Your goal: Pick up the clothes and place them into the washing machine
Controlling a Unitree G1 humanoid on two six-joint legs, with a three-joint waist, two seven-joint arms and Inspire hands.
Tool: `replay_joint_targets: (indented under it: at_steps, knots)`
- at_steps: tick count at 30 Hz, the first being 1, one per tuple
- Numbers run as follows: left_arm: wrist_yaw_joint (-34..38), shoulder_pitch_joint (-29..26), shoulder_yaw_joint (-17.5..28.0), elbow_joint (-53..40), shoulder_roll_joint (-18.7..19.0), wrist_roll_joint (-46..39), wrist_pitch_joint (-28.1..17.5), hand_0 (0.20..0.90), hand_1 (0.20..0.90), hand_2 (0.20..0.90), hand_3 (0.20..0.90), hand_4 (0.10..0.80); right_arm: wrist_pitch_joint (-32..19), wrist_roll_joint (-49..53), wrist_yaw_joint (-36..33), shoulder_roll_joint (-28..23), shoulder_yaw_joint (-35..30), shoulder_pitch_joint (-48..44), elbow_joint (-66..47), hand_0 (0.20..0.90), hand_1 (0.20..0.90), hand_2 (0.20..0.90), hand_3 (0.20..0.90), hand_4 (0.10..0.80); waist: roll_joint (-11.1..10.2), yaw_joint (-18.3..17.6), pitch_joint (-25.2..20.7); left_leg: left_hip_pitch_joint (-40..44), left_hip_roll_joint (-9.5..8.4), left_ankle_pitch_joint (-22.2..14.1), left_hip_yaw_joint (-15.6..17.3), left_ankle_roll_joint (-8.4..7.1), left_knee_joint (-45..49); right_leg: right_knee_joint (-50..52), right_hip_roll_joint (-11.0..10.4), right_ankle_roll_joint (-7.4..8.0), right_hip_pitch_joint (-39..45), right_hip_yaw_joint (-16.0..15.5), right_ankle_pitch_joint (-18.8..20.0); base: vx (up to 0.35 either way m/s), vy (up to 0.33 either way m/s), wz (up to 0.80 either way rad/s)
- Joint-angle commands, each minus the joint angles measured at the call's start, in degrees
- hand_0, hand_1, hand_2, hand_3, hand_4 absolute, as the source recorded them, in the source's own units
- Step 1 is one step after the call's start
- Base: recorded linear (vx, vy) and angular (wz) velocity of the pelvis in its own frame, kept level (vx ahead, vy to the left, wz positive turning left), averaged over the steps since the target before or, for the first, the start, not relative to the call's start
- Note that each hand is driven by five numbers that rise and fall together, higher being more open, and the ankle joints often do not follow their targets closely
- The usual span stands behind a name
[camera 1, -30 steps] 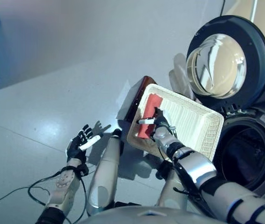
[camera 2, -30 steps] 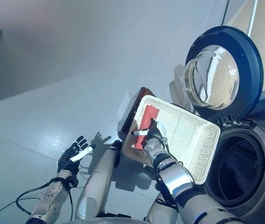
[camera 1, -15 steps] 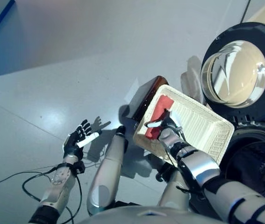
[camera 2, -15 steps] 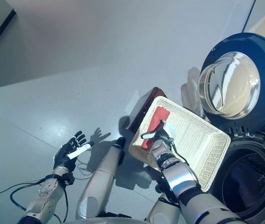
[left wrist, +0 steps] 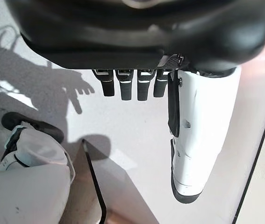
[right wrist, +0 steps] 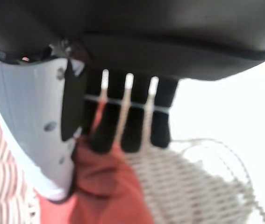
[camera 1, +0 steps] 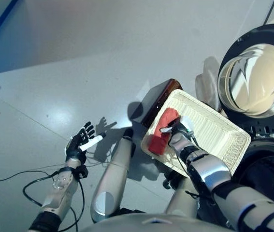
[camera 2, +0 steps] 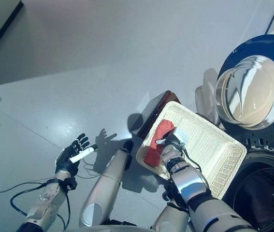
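Left eye view: grey floor (camera 1: 79, 72), wicker basket (camera 1: 214, 133).

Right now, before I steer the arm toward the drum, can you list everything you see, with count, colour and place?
Red cloth garment: one, red, lying inside the basket at its left end, in the right hand's fingers.
White woven basket: one, white, on the floor before the washer.
Dark brown board: one, beside the basket's far-left edge.
Washing machine drum opening: one, dark, lower right.
Round washer door: one, dark rim, glass centre, swung open.
Right hand: curled on the garment.
Left hand: open, over bare floor.
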Motion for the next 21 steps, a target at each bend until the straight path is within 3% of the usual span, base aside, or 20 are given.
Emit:
replay_joint_targets:
  at_steps: [1,14,15,17,18,21]
  knots:
    - [0.57,1.09,0.37,-6.53,3.45,1.53,-2.56,0.900,0.900,0.900,0.900,0.800,0.48,0.27,-0.89,1.70,-3.26,1.51,0.51,0.200,0.200,0.200,0.200,0.300,2.27,0.95,1.22,-1.56,3.95,-2.52,-2.67,-4.06,1.45,-1.43,-1.18,1.09,-1.58,3.34,9.04,0.000,0.000,0.00]
    - [2.08,1.91,2.69,-3.70,2.63,0.56,-4.64,0.900,0.900,0.900,0.900,0.800,-12.76,24.34,-6.36,-4.06,-15.74,6.09,-7.43,0.200,0.200,0.200,0.200,0.300,0.05,-3.03,1.00,1.66,5.90,-1.41,-1.04,-4.48,-3.06,-7.43,-0.35,1.72,0.20,3.91,12.45,-0.005,0.004,-0.07]
    - [2.08,1.95,2.95,-3.66,2.46,0.23,-4.87,0.900,0.900,0.900,0.900,0.800,-14.02,26.58,-5.99,-5.04,-17.21,7.26,-8.25,0.200,0.200,0.200,0.200,0.300,-0.21,-3.53,1.04,1.39,5.63,1.05,-0.65,-4.29,-4.43,-8.96,-0.57,1.16,-0.07,3.48,14.44,0.022,0.000,-0.18]
    - [2.03,2.21,3.33,-3.08,2.07,-0.18,-5.16,0.900,0.900,0.900,0.900,0.800,-15.87,29.88,-6.14,-6.05,-19.13,9.42,-9.27,0.200,0.200,0.200,0.200,0.300,-0.53,-4.18,0.44,2.36,6.13,-0.71,-0.59,-4.57,-4.70,-9.27,-0.36,2.00,0.67,3.77,13.45,0.024,0.002,-0.11]
    - [1.94,2.25,3.32,-2.78,1.88,-0.39,-5.27,0.900,0.900,0.900,0.900,0.800,-16.55,31.17,-5.99,-6.65,-20.16,10.42,-9.38,0.200,0.200,0.200,0.200,0.300,-0.73,-4.53,0.59,1.98,5.90,1.31,-0.17,-4.32,-5.36,-10.32,-0.62,1.44,0.50,3.29,15.18,-0.069,0.027,-0.04]
    - [1.74,2.33,3.58,-1.60,1.05,-0.60,-5.47,0.900,0.900,0.900,0.900,0.800,-20.28,37.81,-4.81,-7.61,-24.03,13.68,-10.78,0.200,0.200,0.200,0.200,0.300,-0.96,-5.61,-0.14,2.84,6.38,-0.83,-0.27,-4.66,-4.97,-10.00,-0.30,2.24,0.81,3.96,13.82,0.057,-0.007,-0.13]
